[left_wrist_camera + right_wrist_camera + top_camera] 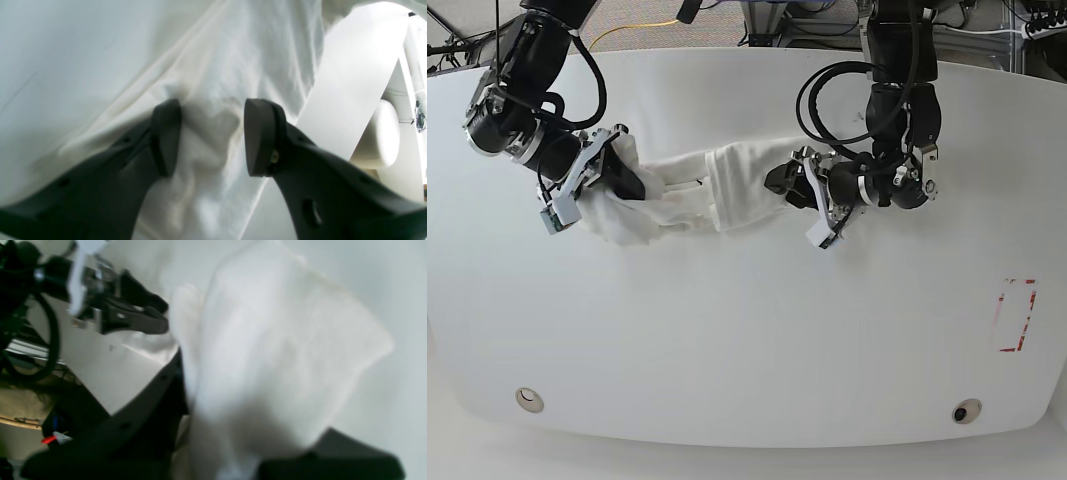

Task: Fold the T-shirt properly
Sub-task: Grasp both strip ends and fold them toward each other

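The white T-shirt [727,190] lies bunched into a long strip on the white table [747,340], stretched between my two grippers. No print shows. My left gripper [779,185] is at the strip's right end. In the left wrist view its jaws [211,136] stand apart with a wrinkled bunch of the shirt [100,66] between and behind them. My right gripper [632,180] is at the left end. In the right wrist view the shirt [283,340] drapes over that gripper [233,413] and hides its fingertips. The left gripper [163,316] also shows there.
A red rectangular marking [1015,315] is on the table at the right. Two small round fittings [527,400] [967,411] sit near the front edge. Cables and floor lie beyond the table's far edge.
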